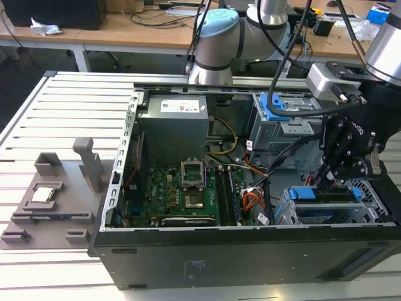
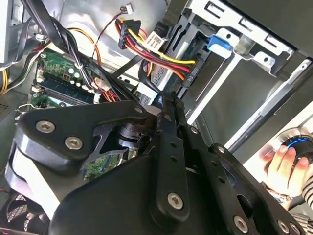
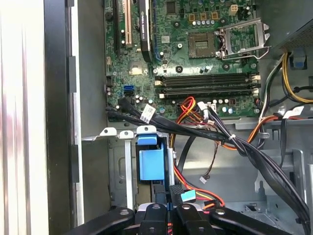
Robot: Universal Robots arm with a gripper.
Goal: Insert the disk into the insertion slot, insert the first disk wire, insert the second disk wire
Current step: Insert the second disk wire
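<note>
Disk [image 1: 326,210] half-hidden under gripper [image 1: 343,168]

Matt black metal gripper [image 1: 338,164]; below it, glossy blue plastic disk caddy [image 1: 326,194] in perforated sheet-metal insertion slot [image 1: 285,213].

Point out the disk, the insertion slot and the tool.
disk [image 1: 326,195]: exterior view, blue caddy edge along its top.
insertion slot [image 1: 285,214]: exterior view, silver-grey metal wall at the exterior view's left of the bay.
tool [image 3: 168,208]: first wrist view, between its two black fingertips.
</note>
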